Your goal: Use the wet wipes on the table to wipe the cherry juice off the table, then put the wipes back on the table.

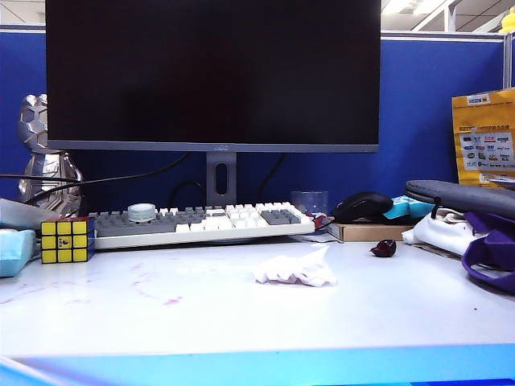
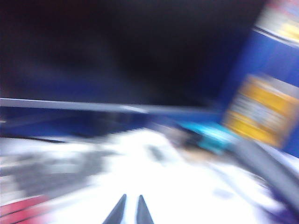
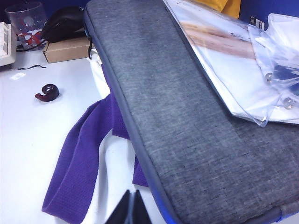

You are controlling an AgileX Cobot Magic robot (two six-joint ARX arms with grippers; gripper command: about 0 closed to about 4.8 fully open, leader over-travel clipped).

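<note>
Exterior view: pink cherry juice (image 1: 153, 291) streaks the near-left worktop (image 1: 241, 322); wet wipes (image 1: 296, 269) lie crumpled mid-worktop. Left gripper (image 2: 129, 211), closed and empty, shows sharp against a blurred background; right gripper (image 3: 130, 207), closed, hangs over a grey sleeve (image 3: 187, 116).

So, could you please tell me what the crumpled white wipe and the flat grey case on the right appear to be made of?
The wet wipes look like thin, soft nonwoven cloth: matte white, many creases, faint pink staining. The grey case looks like woven fabric, probably felt-like polyester: a heathered matte weave and a stitched, piped edge show in the right wrist view. Neither gripper touches them; left gripper and right gripper both have their fingers together.
</note>
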